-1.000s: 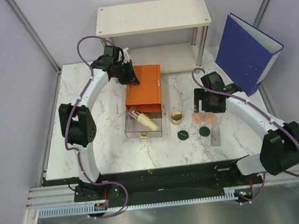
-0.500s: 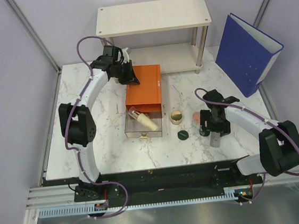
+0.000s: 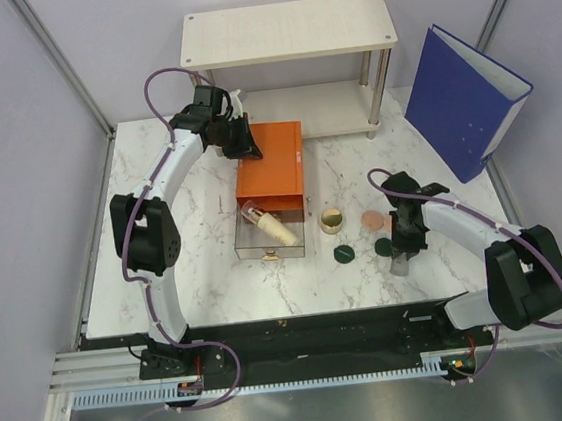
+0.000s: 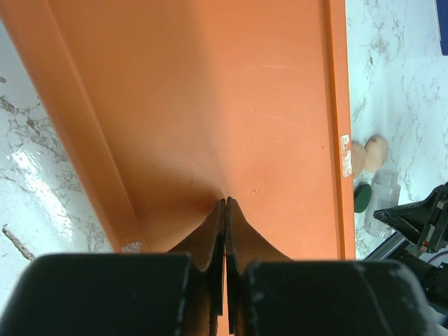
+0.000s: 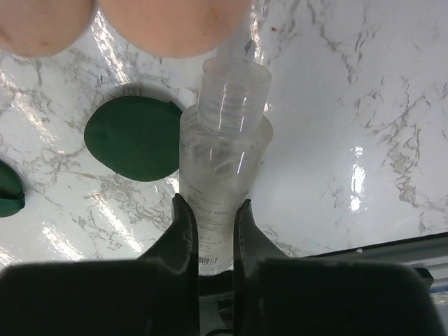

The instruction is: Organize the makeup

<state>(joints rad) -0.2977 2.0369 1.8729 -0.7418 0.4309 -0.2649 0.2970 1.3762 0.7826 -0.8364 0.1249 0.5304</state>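
Note:
My right gripper (image 3: pixel 403 248) (image 5: pixel 213 206) is shut on the slim grey stick (image 3: pixel 399 263) (image 5: pixel 224 140), a translucent tube held near its base, low over the marble. A dark green disc (image 5: pixel 133 136) (image 3: pixel 383 247) lies just left of it, and a second one (image 3: pixel 344 255) lies further left. Two peach-pink discs (image 5: pixel 42 24) (image 5: pixel 168 28) lie beyond the stick's tip. The gold compact (image 3: pixel 331 221) sits by the open clear drawer (image 3: pixel 247 244), which holds the cream tube (image 3: pixel 273 228). My left gripper (image 3: pixel 252 153) (image 4: pixel 225 203) is shut, tips touching the orange box's top (image 4: pixel 210 105).
The orange box of drawers (image 3: pixel 269 172) stands mid-table. A low wooden shelf (image 3: pixel 287 31) is at the back. A blue binder (image 3: pixel 462 96) leans at the back right. The table's near edge (image 5: pixel 392 245) runs close behind the right gripper.
The right gripper came down toward the near edge over the grey stick and closed on it. The left arm has not moved.

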